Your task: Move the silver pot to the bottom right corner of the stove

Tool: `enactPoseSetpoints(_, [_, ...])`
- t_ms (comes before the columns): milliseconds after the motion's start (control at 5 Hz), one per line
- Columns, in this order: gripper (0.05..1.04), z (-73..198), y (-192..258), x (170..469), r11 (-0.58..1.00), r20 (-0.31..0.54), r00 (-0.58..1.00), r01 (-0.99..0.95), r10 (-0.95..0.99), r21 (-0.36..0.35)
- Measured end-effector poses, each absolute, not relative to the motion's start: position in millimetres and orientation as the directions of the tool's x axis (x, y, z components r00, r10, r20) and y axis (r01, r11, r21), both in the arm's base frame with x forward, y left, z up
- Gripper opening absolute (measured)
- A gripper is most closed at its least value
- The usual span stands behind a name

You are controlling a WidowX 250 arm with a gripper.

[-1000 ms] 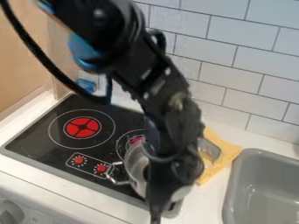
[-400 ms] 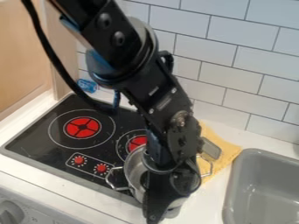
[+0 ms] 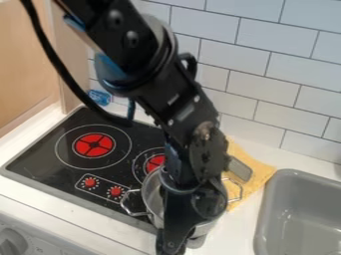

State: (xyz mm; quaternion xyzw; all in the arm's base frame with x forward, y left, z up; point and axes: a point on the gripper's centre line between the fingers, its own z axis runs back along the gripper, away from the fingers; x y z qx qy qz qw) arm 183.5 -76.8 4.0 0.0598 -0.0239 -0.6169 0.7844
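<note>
Whether the pincer (image 3: 171, 247) is spread or closed cannot be told; the silver pot (image 3: 154, 197) just behind it wants slow, level settling onto the stove (image 3: 48, 167).

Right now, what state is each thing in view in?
Silver pot: upright, partly hidden, at the stove's lower right
Gripper: pointing down at the pot
Stove: red burners showing, heat unclear
Yellow cloth: spread out, slightly rumpled
Flat grey object: lying on the cloth
Sink: uncovered
</note>
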Motion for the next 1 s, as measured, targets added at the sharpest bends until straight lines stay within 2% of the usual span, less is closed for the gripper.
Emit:
enactPoseSetpoints(200, [1.020, 12.8, -75.7, 184.8, 0.230, -0.028, 0.237, 0.962, -0.971, 0.145])
enactPoseSetpoints(800, [0.999, 78.2, -71.4, 184.0, 0.196, 0.076, 0.182, 0.937, -0.980, 0.289])
enactPoseSetpoints(1000, [0.999, 86.7, -65.9, 179.9, 0.198, 0.088, 0.180, 0.936, -0.980, 0.290])
